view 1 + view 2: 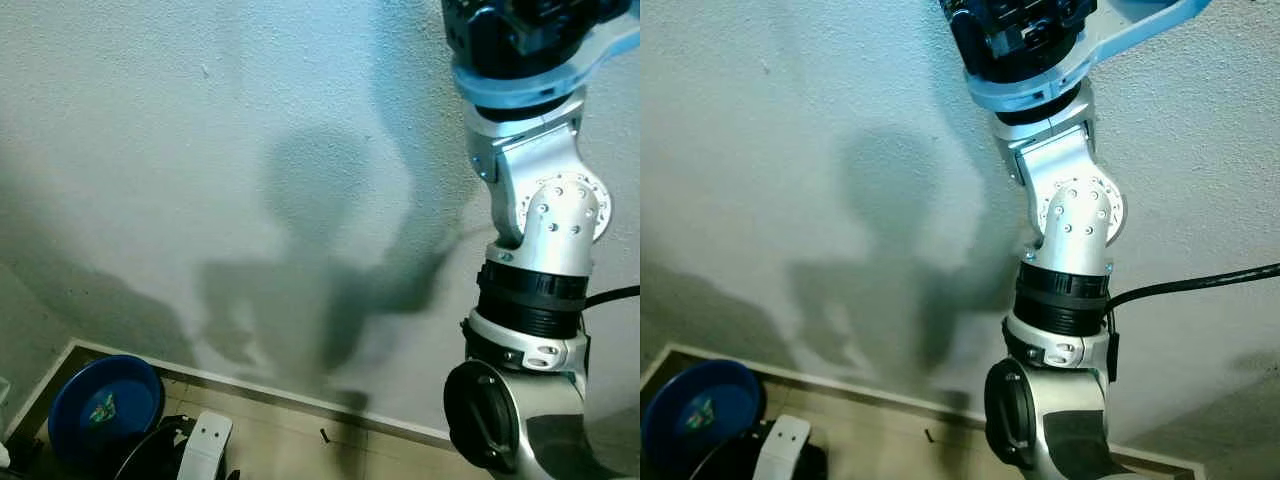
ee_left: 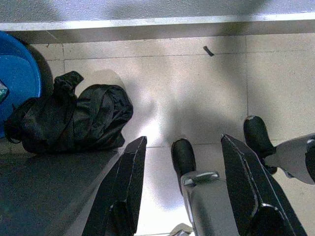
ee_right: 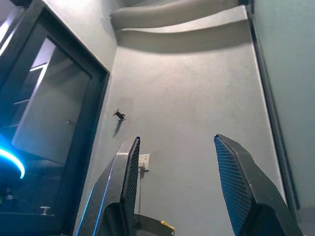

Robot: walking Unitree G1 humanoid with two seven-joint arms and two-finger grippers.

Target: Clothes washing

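Black and limp, the bundle of clothing lies crumpled on the tiled floor, close against the blue basin and near the foot of the wall. It reads as thin, slightly glossy fabric (perhaps a jacket or trousers, too bunched to tell), so I judge it light, soft and a little slippery, likely to sag and trail when lifted. The best hold looks like the thick ridge of folds at the top of the heap, where several layers can be pinched together; a single loose edge would probably slide out or let the rest unroll.

The left claw hangs low over the floor with its fingers spread and nothing between them, the bundle off to one side of it and not touching. The robot's own feet show on the tiles beyond it.

The right claw is raised high, pointing up at a plain wall with a dark window frame beside it; its fingers are also spread and empty. The right arm rises in front of the wall in the head views.
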